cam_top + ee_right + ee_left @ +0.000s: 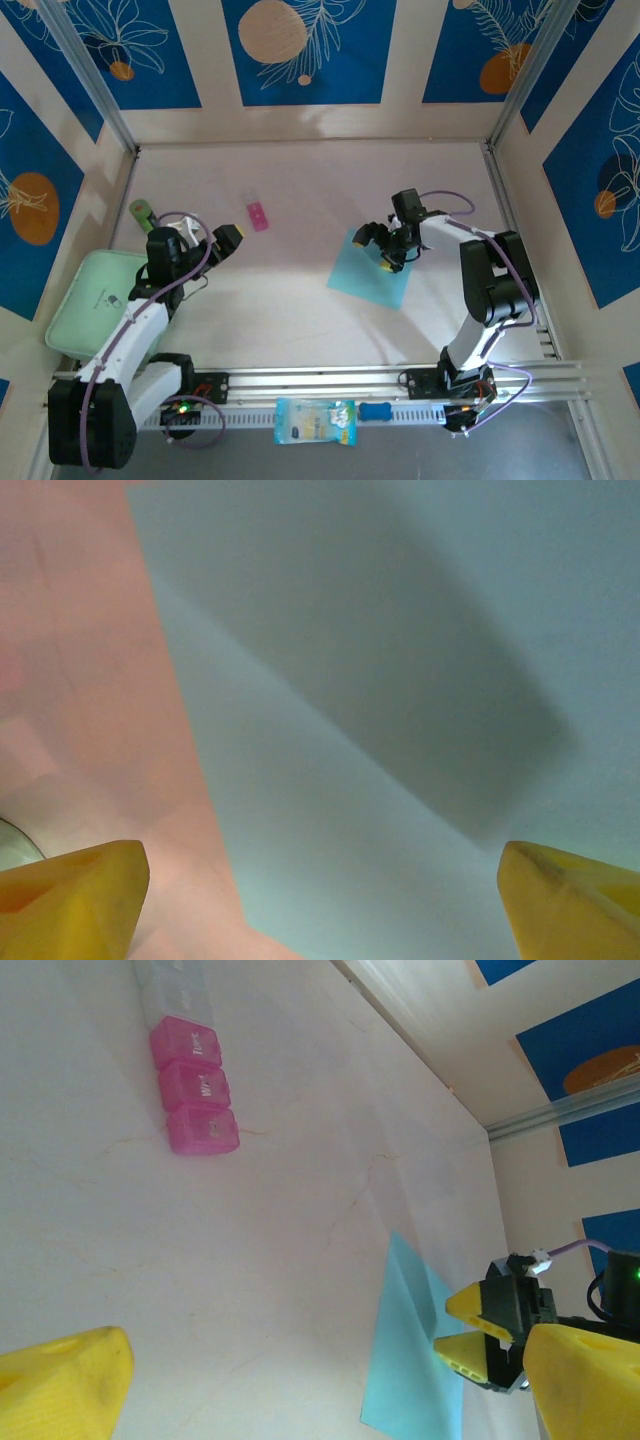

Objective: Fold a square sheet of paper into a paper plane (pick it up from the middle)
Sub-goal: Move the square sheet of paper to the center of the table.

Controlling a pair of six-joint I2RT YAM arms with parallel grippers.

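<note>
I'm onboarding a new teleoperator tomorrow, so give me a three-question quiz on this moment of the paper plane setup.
1. True or false: the square sheet of paper has already been folded into a narrow pointed dart.
2. Which arm's gripper is above the sheet? A) left B) right C) neither
3. Fill in: in the top view, the pink pill box lies to the ___ of the sheet.

Key
1. False. It lies flat on the table as a plain four-sided sheet.
2. B. The right gripper is over it, jaws open.
3. Left.
</note>
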